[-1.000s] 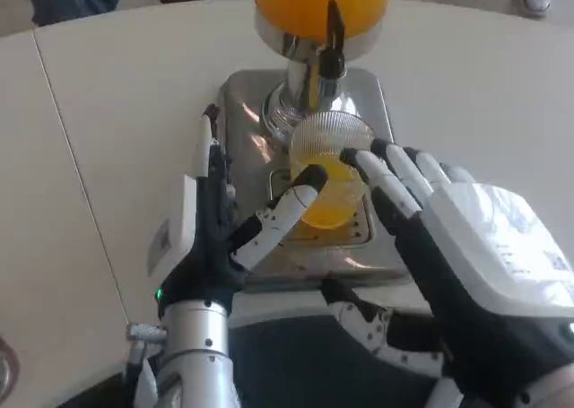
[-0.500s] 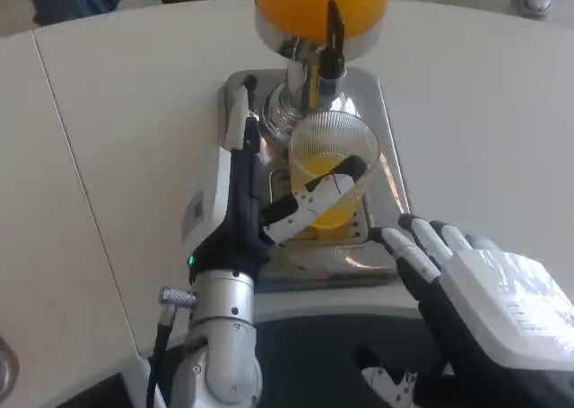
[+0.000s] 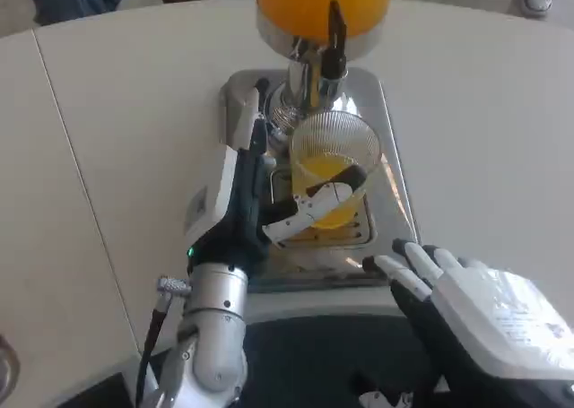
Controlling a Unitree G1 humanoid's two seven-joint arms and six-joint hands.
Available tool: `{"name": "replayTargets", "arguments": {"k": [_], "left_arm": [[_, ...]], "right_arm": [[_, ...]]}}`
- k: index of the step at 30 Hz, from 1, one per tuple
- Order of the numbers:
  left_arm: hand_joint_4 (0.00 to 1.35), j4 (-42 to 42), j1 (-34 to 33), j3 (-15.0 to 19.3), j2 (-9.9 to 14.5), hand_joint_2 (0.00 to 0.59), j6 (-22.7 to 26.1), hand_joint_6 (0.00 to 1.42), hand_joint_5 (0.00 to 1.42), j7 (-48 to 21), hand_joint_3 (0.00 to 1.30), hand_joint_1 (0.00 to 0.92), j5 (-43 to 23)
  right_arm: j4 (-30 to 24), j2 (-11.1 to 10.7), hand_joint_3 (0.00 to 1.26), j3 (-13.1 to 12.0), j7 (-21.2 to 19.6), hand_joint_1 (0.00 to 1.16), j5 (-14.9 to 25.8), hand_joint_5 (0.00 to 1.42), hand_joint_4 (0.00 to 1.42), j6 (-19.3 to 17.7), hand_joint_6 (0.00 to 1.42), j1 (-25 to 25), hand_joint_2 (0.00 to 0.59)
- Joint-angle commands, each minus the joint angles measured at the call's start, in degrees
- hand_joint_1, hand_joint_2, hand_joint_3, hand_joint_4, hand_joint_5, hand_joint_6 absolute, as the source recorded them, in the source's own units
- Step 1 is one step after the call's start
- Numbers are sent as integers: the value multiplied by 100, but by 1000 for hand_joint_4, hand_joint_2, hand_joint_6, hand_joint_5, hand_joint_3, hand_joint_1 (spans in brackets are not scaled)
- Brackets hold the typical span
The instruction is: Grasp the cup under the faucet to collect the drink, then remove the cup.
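A clear ribbed cup (image 3: pixel 334 161) with orange drink in its lower part stands on the steel drip tray (image 3: pixel 390 170) of a juice dispenser (image 3: pixel 323 4), directly below the black-handled faucet (image 3: pixel 334 40) and on the near side of the dispenser's chrome column. The left hand (image 3: pixel 247 197) lies along the left side of the cup, its white back turned to the left and its long fingers (image 3: pixel 244 125) reaching toward the far end of the tray, beside the column. From that hand one white and black digit (image 3: pixel 314 202) crosses to the right over the near face of the cup, its black tip at the cup's near right wall, so that the cup sits between this digit and the rest of the hand. The hand is open around the cup, not grasping it, with the cup's base on the grate (image 3: pixel 345 233) of the tray. The right hand (image 3: pixel 466 314) is well apart from the cup, to the near right, at the near right corner of the tray; its white back faces up, its fingers (image 3: pixel 413 264) are spread and point to the far left toward the tray, and it holds nothing. The dispenser's tank is full of orange liquid at the far edge of the scene. The tray rests on the white table (image 3: pixel 134 112), which has a thin seam running down its left part.
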Motion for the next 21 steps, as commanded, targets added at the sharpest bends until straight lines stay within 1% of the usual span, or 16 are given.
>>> {"name": "replayTargets", "arguments": {"k": [1,7,21], "left_arm": [[0,203,-28,-16,76,65,-129,383,158,-98,0,467,-67],[0,194,-42,62,175,58,-253,387,175,-163,0,446,-235],[0,-65,-47,272,270,57,-324,400,191,-331,0,406,-501]], "right_arm": [[-77,674,115,172,115,712,-44,0,0,109,0,-33,361],[-70,647,115,204,115,719,-33,0,0,196,0,22,357],[57,634,124,280,-15,710,53,0,0,344,0,119,361]]}}
